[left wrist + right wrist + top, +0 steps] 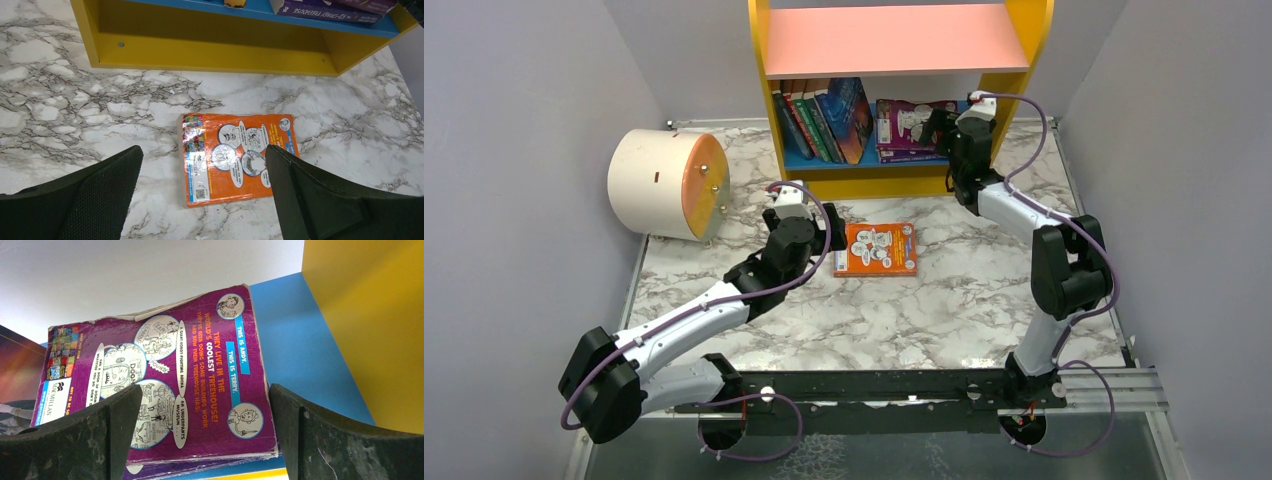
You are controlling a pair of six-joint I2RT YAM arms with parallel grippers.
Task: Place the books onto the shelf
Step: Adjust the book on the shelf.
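An orange book [876, 249] [240, 155] with white cartoon bubbles lies flat on the marble table in front of the shelf [894, 40]. My left gripper [829, 226] [204, 152] hovers open just left of it, jaws wide and holding nothing. Several books [819, 120] stand leaning on the left of the blue lower board [295, 325]. A purple book [909, 120] [165, 365] lies flat on a small stack at the right of that board. My right gripper [936, 126] [205, 389] is open at its near edge, fingers apart on either side and not closed on it.
A cream cylinder with an orange end [669, 183] lies on its side at the table's back left. Grey walls close in both sides. The shelf's yellow base [210, 50] stands just beyond the orange book. A metal rail [874, 385] runs along the near edge.
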